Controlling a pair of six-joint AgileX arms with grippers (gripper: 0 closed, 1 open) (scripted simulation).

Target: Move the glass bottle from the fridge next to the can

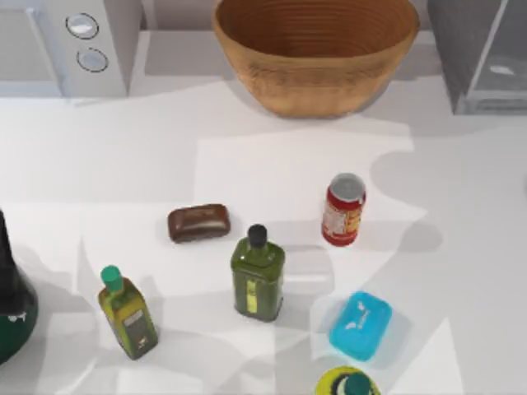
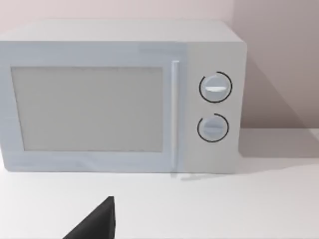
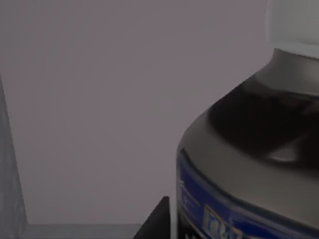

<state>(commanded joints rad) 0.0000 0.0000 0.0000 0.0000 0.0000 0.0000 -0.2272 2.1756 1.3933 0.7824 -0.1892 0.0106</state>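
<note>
The glass bottle (image 3: 259, 149) looms very close in the right wrist view, with a white cap, a grey neck, a dark shoulder and a blue-edged label. It stands against the grey inner wall of the fridge (image 3: 89, 99). A dark part of my right gripper (image 3: 155, 221) shows right beside the bottle's label. From above, the fridge (image 1: 478, 58) is at the back right. The red can (image 1: 343, 210) stands upright right of the table's middle. My left gripper (image 2: 94, 224) is parked in front of the white microwave (image 2: 119, 99).
A wooden basket (image 1: 317, 53) sits at the back centre, the microwave (image 1: 66, 45) at the back left. Near the front are a brown block (image 1: 198, 223), an olive-green bottle (image 1: 258, 276), a green-capped yellowish bottle (image 1: 128, 313), a blue block (image 1: 361, 325) and a dark green vessel (image 1: 12, 313).
</note>
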